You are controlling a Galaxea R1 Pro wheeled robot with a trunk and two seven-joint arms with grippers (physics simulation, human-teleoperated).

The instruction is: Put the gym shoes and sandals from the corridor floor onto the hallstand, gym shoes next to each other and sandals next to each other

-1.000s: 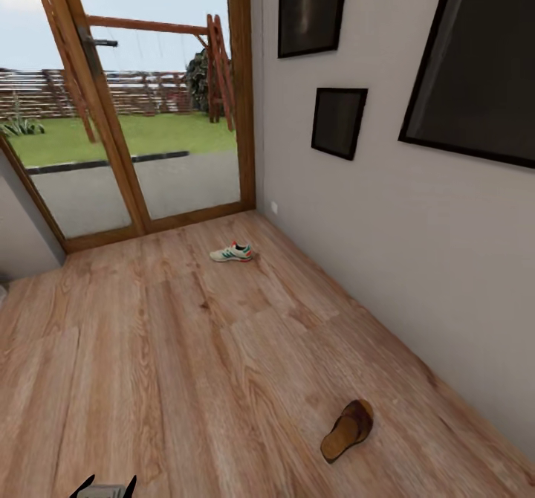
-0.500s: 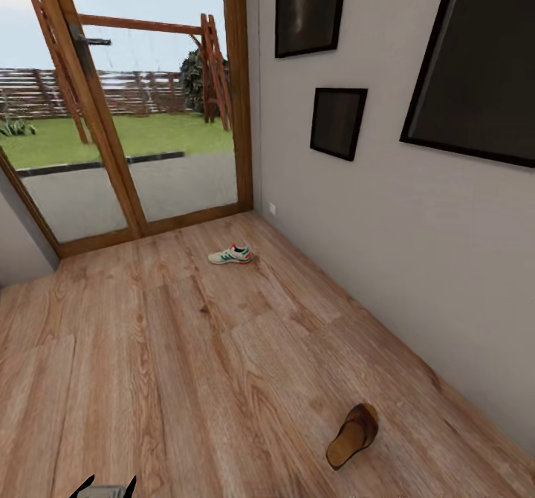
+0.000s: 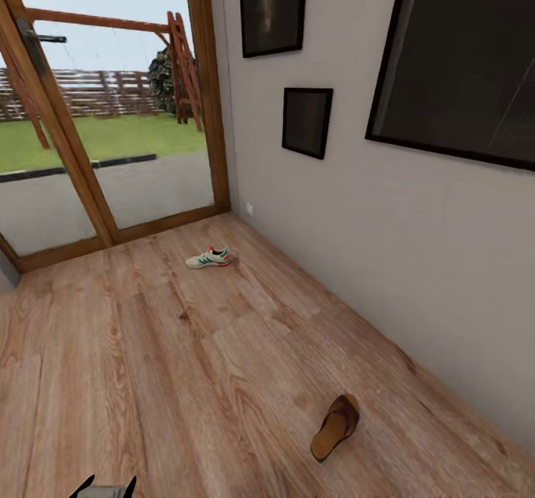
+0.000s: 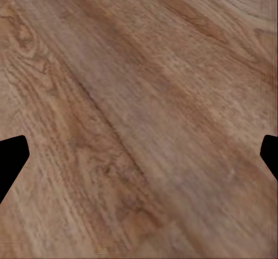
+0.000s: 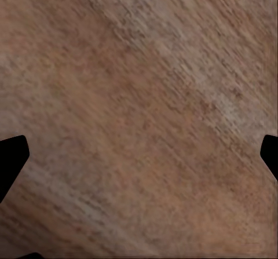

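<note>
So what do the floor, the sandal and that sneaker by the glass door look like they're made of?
The floor looks like light brown wood planks with a matte finish: grain, knots and plank seams show. The sandal seems to be brown leather with a tan insole, though it is too small to be sure. The sneaker looks like white fabric or synthetic with teal and red-orange trim.

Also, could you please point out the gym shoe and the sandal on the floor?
gym shoe [image 3: 209, 259], head view, on its white side panel.
sandal [image 3: 335, 427], head view, on its tan insole.
</note>
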